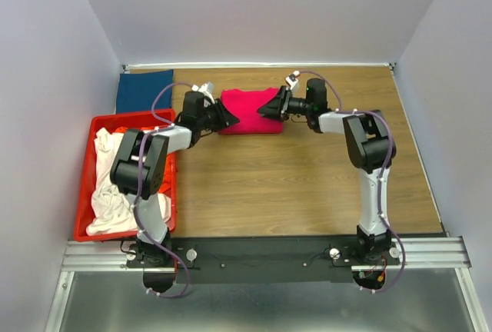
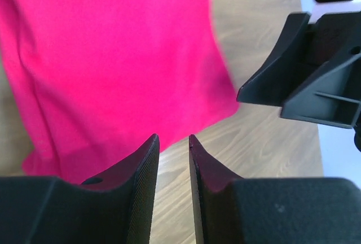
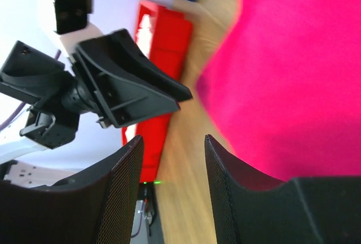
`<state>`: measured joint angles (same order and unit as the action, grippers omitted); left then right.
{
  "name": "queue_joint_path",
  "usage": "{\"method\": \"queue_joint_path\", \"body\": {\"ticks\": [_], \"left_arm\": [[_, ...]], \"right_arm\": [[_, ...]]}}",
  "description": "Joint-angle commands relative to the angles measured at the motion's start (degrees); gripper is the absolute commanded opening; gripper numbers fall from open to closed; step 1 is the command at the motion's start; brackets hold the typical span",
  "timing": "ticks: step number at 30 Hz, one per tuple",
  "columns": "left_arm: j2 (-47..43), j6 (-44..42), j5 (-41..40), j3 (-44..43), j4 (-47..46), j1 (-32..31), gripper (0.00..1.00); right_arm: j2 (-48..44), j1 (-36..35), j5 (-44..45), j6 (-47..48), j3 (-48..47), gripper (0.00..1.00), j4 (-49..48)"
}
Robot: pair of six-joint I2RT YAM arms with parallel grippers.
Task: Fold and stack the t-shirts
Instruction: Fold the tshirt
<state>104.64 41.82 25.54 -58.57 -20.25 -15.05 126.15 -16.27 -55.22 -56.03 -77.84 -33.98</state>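
Overhead; wrist close-ups sharing t-shirt (image 2: 113, 57)

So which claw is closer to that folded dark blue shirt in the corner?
Left. The left claw sits at the pink shirt's left edge, on the dark blue shirt's side; the right claw is across the pink shirt, farther off.

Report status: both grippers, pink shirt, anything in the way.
Left gripper slightly open, empty, at left edge of pink shirt. Right gripper open, empty, at right edge. Shirt flat on table. Red crate off left.
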Motion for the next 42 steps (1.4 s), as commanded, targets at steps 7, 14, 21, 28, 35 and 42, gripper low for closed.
{"method": "queue_joint_path", "body": {"ticks": [7,14,21,28,35,42], "left_arm": [[5.6,7.2,2.7,5.7,-4.1,4.7,0.33],[-0.7,4.9,0.4,7.1,-1.9,4.9,0.33],[-9.1,2.0,-4.7,7.9,2.1,4.9,0.34],[-11.3,0.9,-8.2,8.1,3.6,4.9,0.34],[-7.6,0.5,-7.1,6.0,3.6,4.8,0.34],[0.6,-1.9,-4.3,-5.5,2.8,4.4,0.34]], "right_arm": [[13.2,5.5,2.0,-2.1,3.5,0.54,-2.8],[5.0,4.2,1.0,-3.4,3.6,0.54,-2.8],[-1.4,-2.0,3.4,-4.7,1.5,0.56,-2.8],[9.5,-7.8,4.7,-6.5,-4.9,0.56,-2.8],[17.3,-7.5,7.8,-7.2,-7.6,0.56,-2.2],[12.0,-5.4,5.0,-3.7,-14.2,0.56,0.0]]}}
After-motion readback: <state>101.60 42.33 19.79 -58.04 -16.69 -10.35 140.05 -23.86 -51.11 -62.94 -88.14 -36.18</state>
